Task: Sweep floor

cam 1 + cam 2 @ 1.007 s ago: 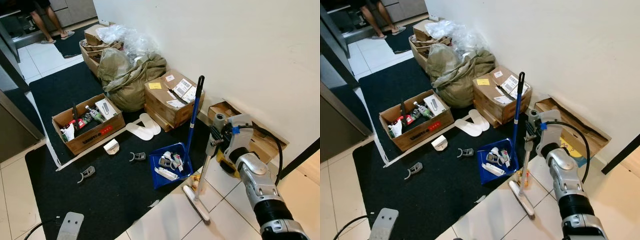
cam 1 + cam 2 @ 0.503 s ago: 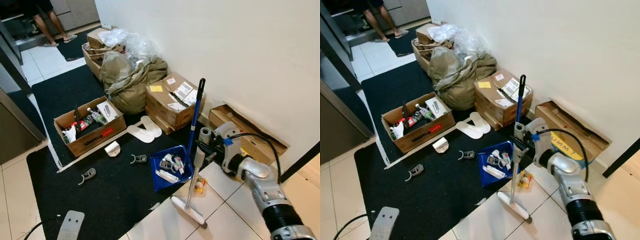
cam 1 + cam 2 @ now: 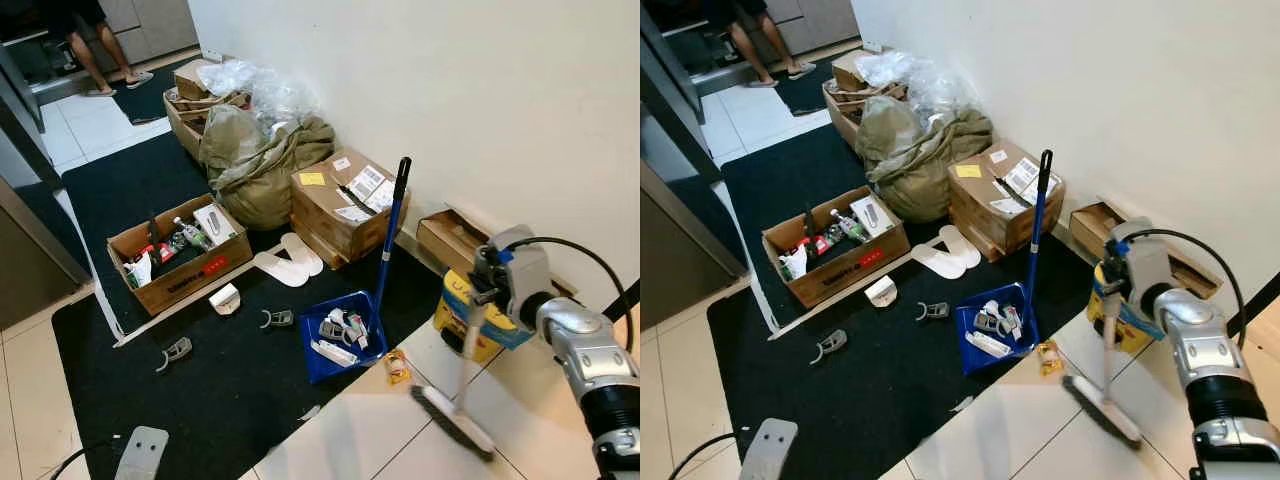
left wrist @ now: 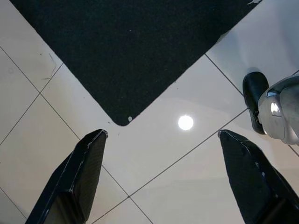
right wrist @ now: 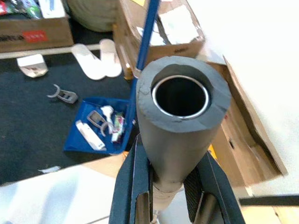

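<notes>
My right gripper (image 3: 487, 290) is shut on the grey foam handle (image 5: 180, 122) of a broom, near the wall on the right. The broom's shaft slants down to its dark brush head (image 3: 452, 422), which rests on the white tiles. A blue dustpan (image 3: 340, 335) holding several small items lies on the edge of the black mat (image 3: 230, 390), its long blue handle (image 3: 389, 235) upright. A small yellow wrapper (image 3: 397, 368) lies on the tile between dustpan and brush. My left gripper (image 4: 161, 135) hangs open above the mat's corner and bare tile.
Cardboard boxes (image 3: 345, 200), a stuffed sack (image 3: 255, 160) and white slippers (image 3: 288, 258) line the wall. An open box of bottles (image 3: 178, 250) and small grey clips (image 3: 276, 317) sit on the mat. A yellow container (image 3: 462, 318) stands behind the broom. A person's legs (image 3: 95, 50) are far back.
My right arm has swung right toward the wall with the broom. The brush head slid from beside the dustpan out across the tiles, leaving the yellow wrapper behind.
</notes>
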Available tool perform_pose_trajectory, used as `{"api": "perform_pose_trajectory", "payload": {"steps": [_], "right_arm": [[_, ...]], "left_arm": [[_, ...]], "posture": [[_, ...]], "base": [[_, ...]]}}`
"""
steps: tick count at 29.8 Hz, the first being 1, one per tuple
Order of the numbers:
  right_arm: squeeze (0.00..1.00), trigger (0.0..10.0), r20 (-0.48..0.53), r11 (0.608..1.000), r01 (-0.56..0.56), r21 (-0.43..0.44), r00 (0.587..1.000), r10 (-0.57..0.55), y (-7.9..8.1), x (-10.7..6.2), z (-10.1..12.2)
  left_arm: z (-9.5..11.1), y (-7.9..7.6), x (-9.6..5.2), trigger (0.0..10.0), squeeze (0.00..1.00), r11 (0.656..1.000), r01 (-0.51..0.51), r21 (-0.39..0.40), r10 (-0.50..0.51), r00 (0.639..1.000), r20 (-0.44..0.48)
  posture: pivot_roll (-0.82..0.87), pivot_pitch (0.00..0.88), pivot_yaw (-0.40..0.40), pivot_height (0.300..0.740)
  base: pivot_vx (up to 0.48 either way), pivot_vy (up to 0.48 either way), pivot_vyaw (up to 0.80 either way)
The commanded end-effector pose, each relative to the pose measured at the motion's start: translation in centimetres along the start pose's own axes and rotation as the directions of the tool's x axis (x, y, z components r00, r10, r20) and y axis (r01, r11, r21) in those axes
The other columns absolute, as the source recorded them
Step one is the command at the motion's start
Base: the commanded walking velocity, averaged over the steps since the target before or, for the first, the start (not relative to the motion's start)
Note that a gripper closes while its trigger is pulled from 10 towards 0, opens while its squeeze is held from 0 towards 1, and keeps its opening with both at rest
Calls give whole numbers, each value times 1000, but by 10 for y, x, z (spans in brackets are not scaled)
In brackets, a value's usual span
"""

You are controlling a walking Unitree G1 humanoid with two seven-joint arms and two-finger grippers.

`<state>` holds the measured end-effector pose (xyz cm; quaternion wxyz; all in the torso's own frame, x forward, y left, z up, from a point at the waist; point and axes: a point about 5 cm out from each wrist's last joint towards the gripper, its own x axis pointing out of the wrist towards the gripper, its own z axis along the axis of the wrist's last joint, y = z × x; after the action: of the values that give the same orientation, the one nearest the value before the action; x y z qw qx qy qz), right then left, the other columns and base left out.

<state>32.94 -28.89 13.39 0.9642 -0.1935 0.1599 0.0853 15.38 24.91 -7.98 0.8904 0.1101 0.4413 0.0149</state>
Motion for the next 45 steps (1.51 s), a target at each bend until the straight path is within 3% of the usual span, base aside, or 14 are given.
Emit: {"api": "perform_pose_trajectory", "payload": {"steps": [1, 8, 14, 18, 24, 26, 34, 39, 43, 45], "right_arm": [[0, 10000, -50, 1000, 28, -8, 998, -28, -1, 0, -7], [0, 10000, 9, 994, 107, 12, 994, -107, -2, 5, 5], [0, 10000, 108, 968, 247, 48, 962, -251, -4, 9, 19], [0, 10000, 148, 961, 266, 81, 950, -276, 1, 11, 25], [0, 10000, 204, 968, 191, 164, 953, -223, 22, 17, 29], [0, 10000, 223, 968, 131, 212, 958, -179, 41, 21, 28], [0, 10000, 259, 950, 46, 309, 957, -131, 67, 27, 29], [0, 10000, 294, 948, -60, 314, 955, -37, 84, 28, 33], [0, 10000, 308, 943, -107, 314, 951, 6, 88, 27, 35], [0, 10000, 319, 936, -231, 263, 937, 142, 97, 24, 33]], "left_arm": [[-11, -1, -3, 10000, 0, 1000, 4, 4, -4, 999, -42], [-13, 0, -3, 10000, 0, 1000, 4, 5, -3, 999, -47], [-13, -1, -4, 10000, 0, 1000, 4, 3, -4, 999, -47], [-14, -1, -4, 10000, 0, 1000, 5, 3, -5, 999, -48], [-14, -2, -4, 10000, 0, 1000, 7, 4, -7, 999, -49], [-14, -2, -4, 10000, 0, 1000, 9, 5, -9, 999, -48], [-14, -3, -4, 10000, 0, 1000, 14, 8, -13, 999, -48], [-14, -3, -3, 10000, 0, 1000, 13, 10, -13, 999, -48], [-13, -3, -3, 10000, 0, 1000, 14, 9, -13, 999, -47], [-13, -4, -3, 10000, 0, 1000, 16, 11, -15, 999, -49]], "posture": [[18, 111, 75, 740], [16, 111, 75, 740], [22, 117, 73, 740], [21, 120, 75, 740], [19, 123, 75, 740], [19, 125, 74, 740], [17, 127, 75, 740], [17, 119, 71, 740], [14, 114, 71, 740], [12, 109, 70, 740]], "base": [[0, 0, 0], [0, 0, 0], [0, 0, 0], [0, 0, 0], [0, 0, 0], [0, 0, 0], [0, 0, 0], [0, 0, 0], [0, 0, 0], [0, 0, 0]]}}
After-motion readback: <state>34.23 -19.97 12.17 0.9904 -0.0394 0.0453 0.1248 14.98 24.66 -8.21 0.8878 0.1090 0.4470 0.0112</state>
